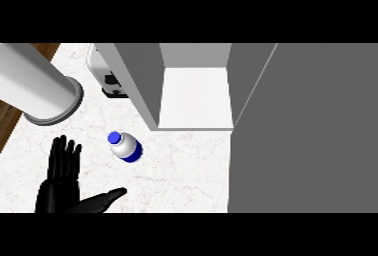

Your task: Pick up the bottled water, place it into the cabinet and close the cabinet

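While standing on the counter [184, 170], bottle [126, 147] tilting slightly in the view, blue cap [114, 136] pointing toward the upper left, blue band showing round its lower end. Resting apart from everything, just below and left of the cabinet's front edge. Left hand [63, 187] showing at the lower left, fingers straight and spread, pointing up the view, thumb sticking out to the right; holding nothing, touching nothing, sitting near the bottle but clear of it, to its lower left. Right hand not showing anywhere. Cabinet [136, 80] standing open above the bottle, its white shelf [196, 97] facing down the view between grey side walls. Door [310, 140] swinging wide, filling the right side as a large grey panel and hiding the counter beneath it. Grey cylinder [37, 85] slanting in from the upper left, its rimmed end hanging over the counter's left part, well apart from the bottle. Small white and black appliance [107, 80] peeking out behind the cabinet's left wall, mostly hidden, too little showing to name it. Brown wood strip [9, 127] running along the counter's left edge.
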